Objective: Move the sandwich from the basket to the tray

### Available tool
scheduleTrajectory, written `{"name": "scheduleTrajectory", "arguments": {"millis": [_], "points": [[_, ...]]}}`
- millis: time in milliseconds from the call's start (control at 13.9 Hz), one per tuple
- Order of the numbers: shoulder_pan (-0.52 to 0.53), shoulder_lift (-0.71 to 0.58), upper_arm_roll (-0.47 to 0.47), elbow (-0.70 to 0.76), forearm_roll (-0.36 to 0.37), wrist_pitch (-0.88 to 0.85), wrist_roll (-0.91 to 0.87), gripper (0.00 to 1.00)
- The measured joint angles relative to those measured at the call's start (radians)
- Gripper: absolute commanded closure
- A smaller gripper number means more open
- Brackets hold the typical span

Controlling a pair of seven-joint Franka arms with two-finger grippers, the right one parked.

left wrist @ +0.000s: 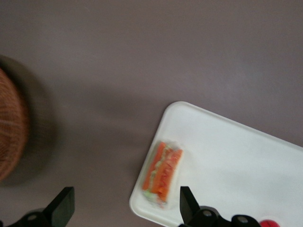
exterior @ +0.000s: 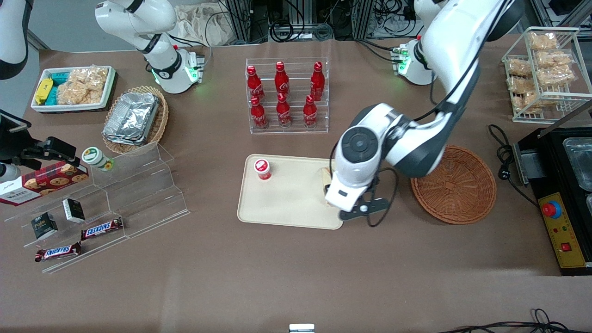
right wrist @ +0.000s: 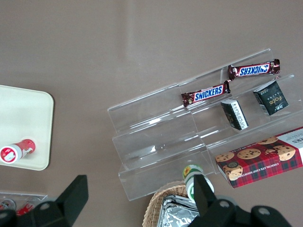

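Observation:
The sandwich (left wrist: 163,172) lies on the cream tray (left wrist: 227,151), close to the corner nearest the basket, with its orange and green cut edge facing up. My gripper (left wrist: 124,208) hangs open above that corner, its fingers spread wide and holding nothing; the sandwich sits just inside one fingertip (left wrist: 187,204). In the front view the wrist covers the fingers, and only a sliver of the sandwich (exterior: 326,177) shows on the tray (exterior: 286,203). The reddish-brown wicker basket (exterior: 455,185) stands empty beside the tray, toward the working arm's end.
A small red-capped bottle (exterior: 262,169) lies on the tray. An acrylic rack of red cola bottles (exterior: 286,95) stands farther from the camera than the tray. A black appliance (exterior: 564,185) sits beside the basket. A stepped acrylic shelf (exterior: 134,185) lies toward the parked arm's end.

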Motion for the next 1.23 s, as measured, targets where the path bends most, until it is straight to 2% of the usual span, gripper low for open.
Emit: {"name": "scheduleTrajectory", "arguments": {"millis": [288, 577, 793, 937, 1081, 1225], "points": [[0.105, -0.121, -0.001, -0.005, -0.012, -0.109, 0.02, 0.0], [0.21, -0.274, 0.017, -0.047, -0.123, -0.194, 0.22, 0.0], [0.209, -0.413, 0.181, -0.102, -0.229, -0.242, 0.448, 0.0], [0.168, -0.476, 0.316, -0.141, -0.28, -0.25, 0.59, 0.0], [0.126, -0.527, 0.423, -0.186, -0.304, -0.256, 0.702, 0.0], [0.109, -0.573, 0.477, -0.23, -0.314, -0.257, 0.788, 0.0]]}}
